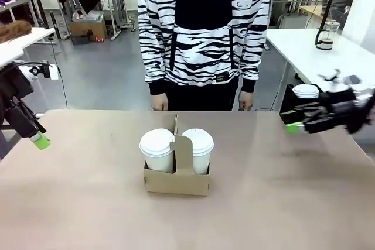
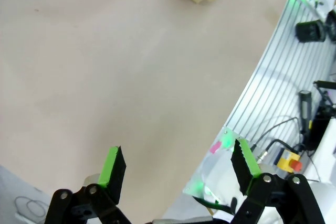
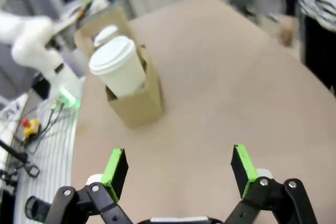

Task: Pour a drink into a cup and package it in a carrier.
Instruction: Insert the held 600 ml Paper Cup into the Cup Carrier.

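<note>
Carrier: the brown cardboard carrier (image 1: 176,181) stands on the table (image 1: 88,203), midway between its left and right edges, a little nearer the robot's edge than the far one, its upright handle tab rising between two pockets.
Cups: two white paper cups with white lids sit upright in the carrier, the left cup (image 1: 157,150) and the right cup (image 1: 197,150), one on each side of the tab, each in its own pocket.
Left gripper: the left gripper (image 2: 178,174) hangs at the table's left edge, well apart from the carrier; in the left wrist view its green pads stand wide, nothing between them, bare tabletop beyond and a corner of the carrier at the top.
Right gripper: the right gripper (image 3: 180,169) hovers above the table's right edge; the right wrist view shows its fingers spread wide and empty, the carrier and a lidded cup farther off.
Person: a person in a black-and-white zebra-striped top (image 1: 204,24) stands at the far edge, both hands hanging low at the table's rim.
Background: a glass press jug (image 1: 326,34) rests on a white table behind, at right.
</note>
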You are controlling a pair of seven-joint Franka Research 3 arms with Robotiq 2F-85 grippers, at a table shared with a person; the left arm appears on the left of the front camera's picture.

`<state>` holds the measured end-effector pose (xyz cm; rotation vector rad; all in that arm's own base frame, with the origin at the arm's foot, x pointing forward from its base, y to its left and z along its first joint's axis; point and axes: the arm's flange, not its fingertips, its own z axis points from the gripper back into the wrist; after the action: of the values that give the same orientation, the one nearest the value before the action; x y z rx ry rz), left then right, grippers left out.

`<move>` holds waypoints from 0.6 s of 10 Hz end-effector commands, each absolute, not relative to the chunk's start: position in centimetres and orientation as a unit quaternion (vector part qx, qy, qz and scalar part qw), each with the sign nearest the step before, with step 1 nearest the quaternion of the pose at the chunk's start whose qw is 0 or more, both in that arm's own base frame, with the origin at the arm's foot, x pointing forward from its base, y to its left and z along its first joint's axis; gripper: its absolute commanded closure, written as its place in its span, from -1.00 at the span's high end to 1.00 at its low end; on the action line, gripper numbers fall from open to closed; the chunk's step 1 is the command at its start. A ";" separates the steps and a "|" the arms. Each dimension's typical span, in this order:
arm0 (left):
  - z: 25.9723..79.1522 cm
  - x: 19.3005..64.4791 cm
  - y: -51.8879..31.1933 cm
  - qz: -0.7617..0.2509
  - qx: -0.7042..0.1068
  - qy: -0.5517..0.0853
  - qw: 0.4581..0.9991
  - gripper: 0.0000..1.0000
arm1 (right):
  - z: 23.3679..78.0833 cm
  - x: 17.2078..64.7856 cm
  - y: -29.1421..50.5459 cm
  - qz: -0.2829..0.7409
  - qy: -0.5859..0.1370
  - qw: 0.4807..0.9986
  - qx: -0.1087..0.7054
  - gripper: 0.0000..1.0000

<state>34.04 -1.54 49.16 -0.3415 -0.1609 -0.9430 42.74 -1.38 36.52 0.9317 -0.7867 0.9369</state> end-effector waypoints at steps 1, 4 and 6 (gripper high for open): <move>49.3 34.0 -1.4 -0.452 -0.166 -0.076 0.873 1.00 | 39.3 38.8 -5.4 0.357 -0.349 0.778 0.381 1.00; 49.3 34.0 -1.4 -0.452 -0.166 -0.076 0.873 1.00 | 41.4 35.3 -9.4 0.305 -0.361 0.823 0.314 1.00; 49.3 34.0 -1.4 -0.452 -0.166 -0.076 0.873 1.00 | 41.3 34.5 -9.9 0.294 -0.340 0.842 0.298 1.00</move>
<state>34.04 -1.57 49.14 -0.3414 -0.1597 -0.9435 35.94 -11.33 41.83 0.6447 -0.7860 0.6465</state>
